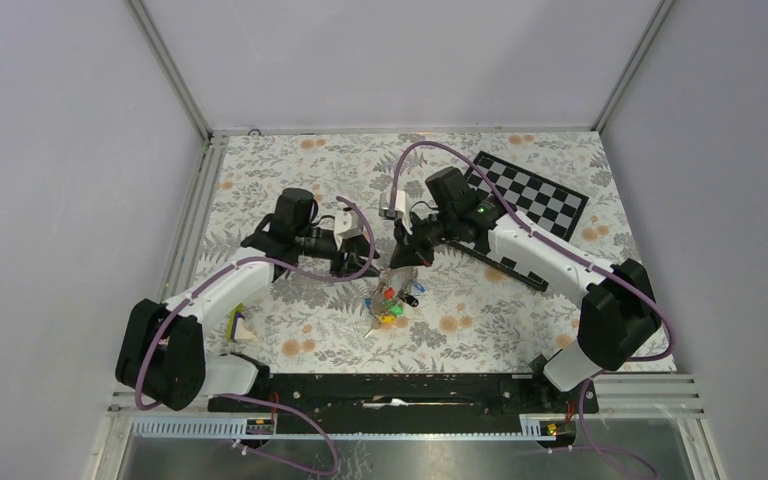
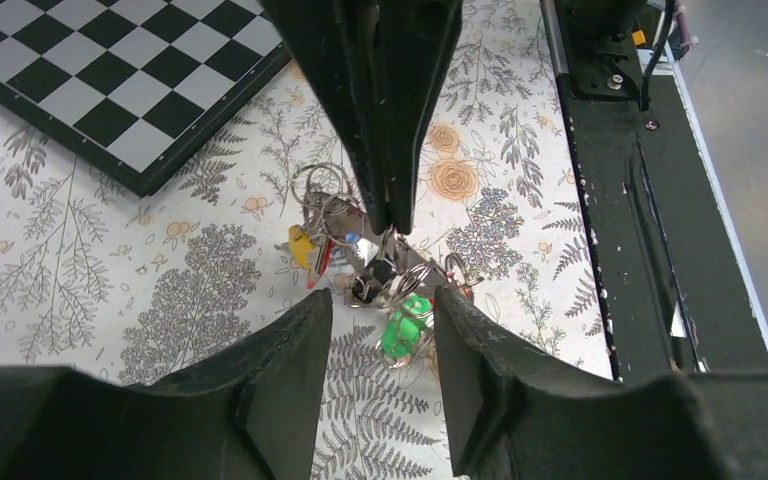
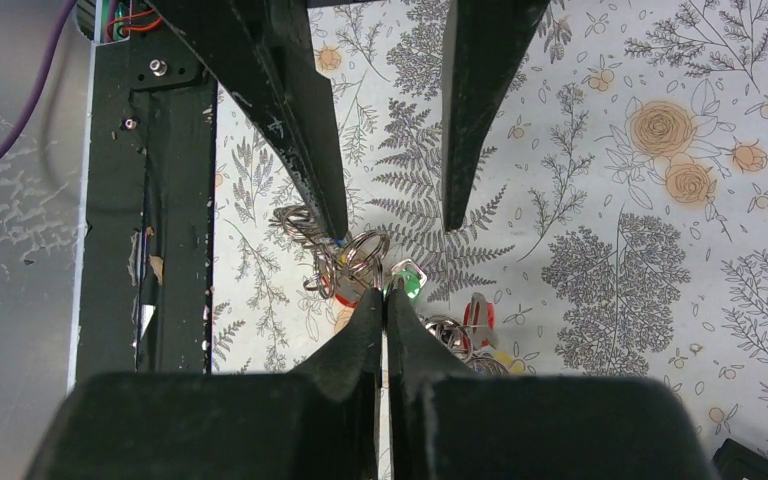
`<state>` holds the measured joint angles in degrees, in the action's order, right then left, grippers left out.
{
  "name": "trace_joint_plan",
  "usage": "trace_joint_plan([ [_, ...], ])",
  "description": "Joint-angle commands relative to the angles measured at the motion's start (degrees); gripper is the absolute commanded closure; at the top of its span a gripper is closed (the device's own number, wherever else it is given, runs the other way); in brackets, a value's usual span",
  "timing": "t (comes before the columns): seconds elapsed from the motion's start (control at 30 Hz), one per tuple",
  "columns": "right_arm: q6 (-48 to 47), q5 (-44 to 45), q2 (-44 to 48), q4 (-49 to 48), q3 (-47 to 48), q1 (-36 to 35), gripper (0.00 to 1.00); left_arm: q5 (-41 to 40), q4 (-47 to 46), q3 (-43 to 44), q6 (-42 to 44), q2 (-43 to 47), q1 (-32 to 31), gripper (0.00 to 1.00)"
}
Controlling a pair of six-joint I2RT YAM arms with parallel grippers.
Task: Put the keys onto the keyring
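The keys [image 1: 390, 303] hang in a tangled bunch with thin wire rings from my right gripper, above the flowered cloth at mid-table. A yellow key [image 2: 301, 245], a black one [image 2: 381, 274] and a green one [image 2: 406, 326] show; a red one [image 3: 476, 318] lies beside my right fingers. My right gripper [image 3: 385, 295] [image 1: 400, 268] is shut, its tips pinching a wire ring at the top of the bunch [image 2: 392, 226]. My left gripper [image 2: 383, 300] [image 1: 370, 272] is open, well above the cloth, with the green key between its fingers and not gripped. I cannot pick out a broad flat keyring in the tangle.
A black-and-white chequered board [image 1: 532, 198] [image 2: 110, 80] lies at the back right. The black base rail [image 1: 400, 388] [image 2: 620, 200] [image 3: 160, 200] runs along the near edge. A small yellow-and-white object [image 1: 240, 326] sits by the left arm's base.
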<state>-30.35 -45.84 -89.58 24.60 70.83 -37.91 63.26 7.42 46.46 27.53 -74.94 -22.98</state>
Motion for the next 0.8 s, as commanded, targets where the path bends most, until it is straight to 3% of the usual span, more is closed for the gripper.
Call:
trace_joint_plan([
  [0.0, 0.42, -4.19, 2.58, -1.30, 0.21, 0.55, 1.00, 2.59, -2.30, 2.00, 4.32, 0.27, -1.18, 0.55],
  [0.4, 0.60, -4.28, 2.39, -1.47, 0.14, 1.62, 1.00, 3.85, -0.82, 2.92, 4.35, -0.59, -2.57, 1.00],
  [0.57, 4.39, -1.44, 2.96, -5.05, -0.69, 2.65, 1.00, 3.71, 7.95, 3.35, 10.40, 0.39, -2.58, 1.00],
  [0.77, 5.80, -1.61, 2.94, -6.33, -1.56, 3.08, 1.00, 2.81, 9.17, 3.38, 10.21, 1.44, -2.55, 1.00],
])
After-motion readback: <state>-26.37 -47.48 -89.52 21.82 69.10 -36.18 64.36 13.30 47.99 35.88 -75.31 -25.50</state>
